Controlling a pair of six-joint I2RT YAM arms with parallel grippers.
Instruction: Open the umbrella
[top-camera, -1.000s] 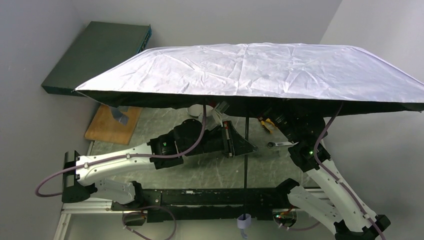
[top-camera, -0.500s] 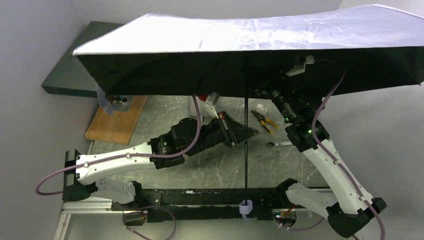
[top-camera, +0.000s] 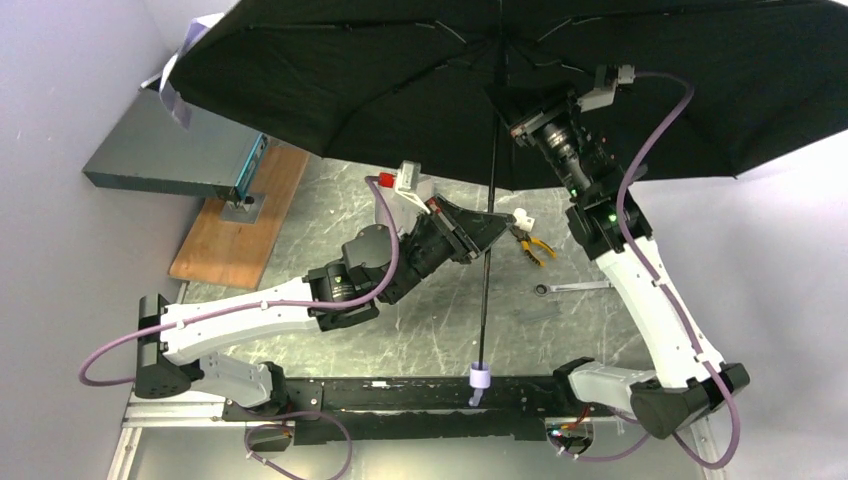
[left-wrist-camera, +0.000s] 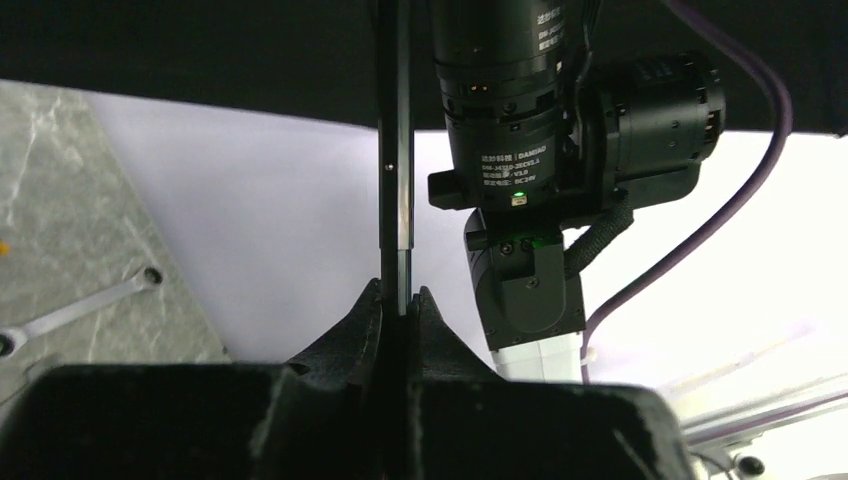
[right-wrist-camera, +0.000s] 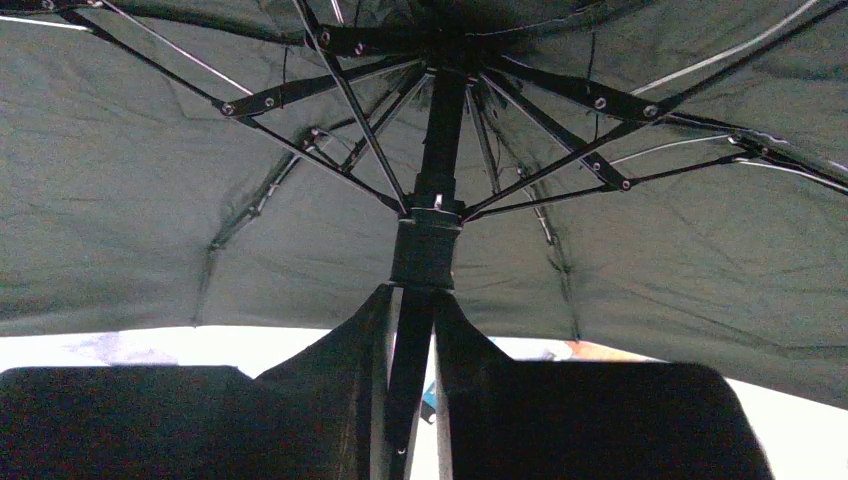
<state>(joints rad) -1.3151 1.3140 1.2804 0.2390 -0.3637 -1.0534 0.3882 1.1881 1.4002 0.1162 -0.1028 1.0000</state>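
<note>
The umbrella (top-camera: 400, 70) stands open and tilted, its black underside and ribs facing the top camera. Its thin black shaft (top-camera: 487, 290) runs down to a small pale handle (top-camera: 480, 378) above the near edge. My left gripper (top-camera: 490, 226) is shut on the shaft (left-wrist-camera: 395, 150) partway up, the fingers (left-wrist-camera: 365, 325) pressed to it. My right gripper (top-camera: 520, 108) is high under the canopy. In the right wrist view its fingers (right-wrist-camera: 345, 350) flank the shaft (right-wrist-camera: 410, 345) just under the runner (right-wrist-camera: 426, 250), with a sliver of light on each side.
A dark teal flat box (top-camera: 170, 150) leans at the back left over a wooden board (top-camera: 235, 235). Pliers (top-camera: 532, 246) and a wrench (top-camera: 572, 288) lie on the marble table (top-camera: 420, 345) right of the shaft. The right arm (left-wrist-camera: 540, 150) stands close behind the shaft.
The canopy has swung up and back, from its pale top facing the camera to its black underside. The right arm has risen along the shaft. The left gripper and the handle have lifted.
</note>
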